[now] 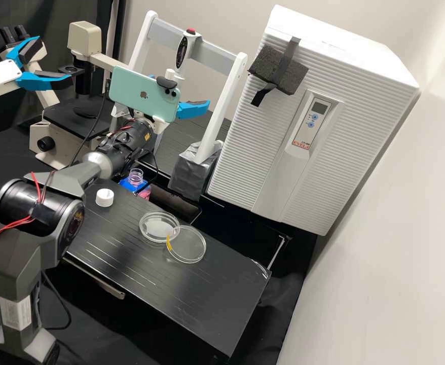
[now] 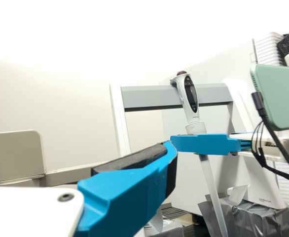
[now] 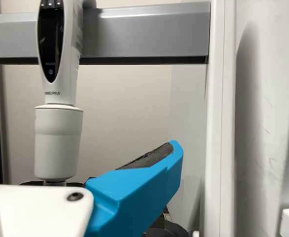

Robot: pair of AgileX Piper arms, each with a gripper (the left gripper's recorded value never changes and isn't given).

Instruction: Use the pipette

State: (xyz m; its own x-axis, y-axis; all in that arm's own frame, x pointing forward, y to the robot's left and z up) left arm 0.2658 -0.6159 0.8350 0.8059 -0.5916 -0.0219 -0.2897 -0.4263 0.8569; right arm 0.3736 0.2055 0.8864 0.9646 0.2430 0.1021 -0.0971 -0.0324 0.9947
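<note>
I look down on a black bench [image 1: 106, 334] bearing a ribbed black board [image 1: 182, 289]. On the board are two clear round dishes [image 1: 159, 225] edge to edge, a white cap [image 1: 104, 197] and a small open bottle [image 1: 137, 180]. A microscope [image 1: 65, 126] stands back left, and a white ribbed cabinet [image 1: 313, 116] stands by the pale wall [image 1: 410, 228]. The pipette [image 3: 58, 74], white with a dark display panel and a red top button, hangs upright from the grey crossbar [image 1: 217, 50] of a white stand [image 1: 217, 116]. My right gripper [image 2: 198, 144] sits at the pipette's lower collar; it is open, not clamped. My left gripper [image 1: 55, 62] hangs spread wide by the microscope, holding nothing.
</note>
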